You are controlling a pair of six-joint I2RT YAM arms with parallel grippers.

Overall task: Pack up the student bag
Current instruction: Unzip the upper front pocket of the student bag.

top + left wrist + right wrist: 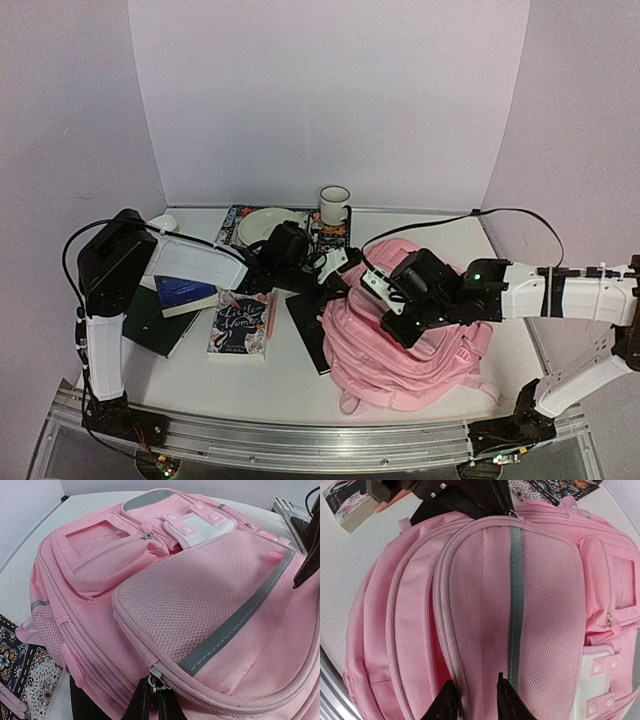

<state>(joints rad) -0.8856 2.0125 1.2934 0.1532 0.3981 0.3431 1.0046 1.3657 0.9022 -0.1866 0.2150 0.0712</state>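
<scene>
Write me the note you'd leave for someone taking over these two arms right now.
Left gripper: shut, apparently pinching the zip end of the large soft pink fabric backpack.
Right gripper: fingers astride a seam ridge on the backpack's front; gripping or not, I cannot tell.
Backpack lies on the white table, looking unzipped.
Done: no book visibly packed. The blue book, the black book with white lettering and the thin black notebook lie outside, left of it.
Left: probably load the books.
</scene>
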